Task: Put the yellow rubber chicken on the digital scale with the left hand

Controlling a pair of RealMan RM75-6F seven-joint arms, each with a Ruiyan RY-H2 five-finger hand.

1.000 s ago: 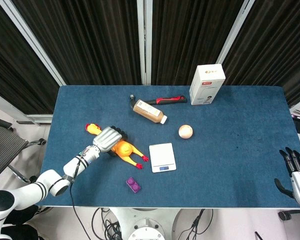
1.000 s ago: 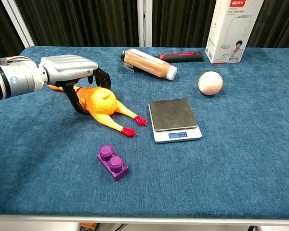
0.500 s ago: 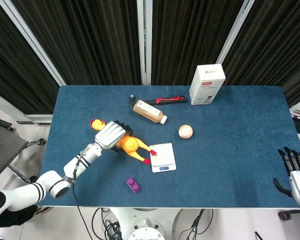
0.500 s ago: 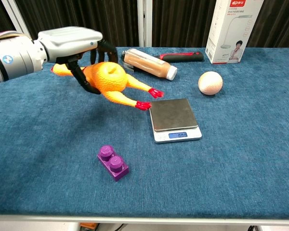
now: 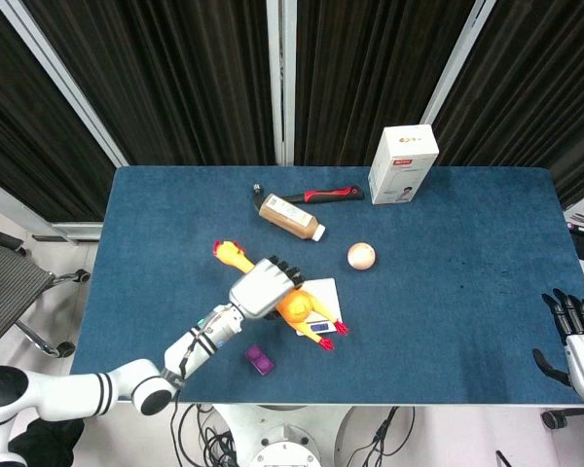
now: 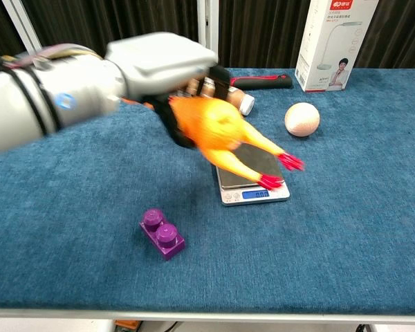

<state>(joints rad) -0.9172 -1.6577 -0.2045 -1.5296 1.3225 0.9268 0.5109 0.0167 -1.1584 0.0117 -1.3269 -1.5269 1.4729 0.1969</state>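
My left hand [image 5: 263, 286] [image 6: 167, 66] grips the yellow rubber chicken [image 5: 294, 307] [image 6: 220, 131] around its body and holds it in the air over the digital scale [image 5: 320, 289] [image 6: 254, 191]. The chicken's red feet [image 6: 280, 170] hang above the scale's front edge and its head [image 5: 224, 251] points back left. The scale's display [image 6: 255, 195] is lit. My right hand [image 5: 576, 333] hovers at the table's right edge, fingers apart, holding nothing.
A purple brick [image 5: 260, 360] [image 6: 162, 234] lies in front of the scale. Behind it are a brown bottle [image 5: 291, 218], a red-handled tool [image 5: 321, 195], a pale ball [image 5: 361, 256] [image 6: 301, 119] and a white box [image 5: 403, 164] [image 6: 333, 43].
My left hand has lifted the chicken off the table and carried it rightward, from left of the scale to above it.
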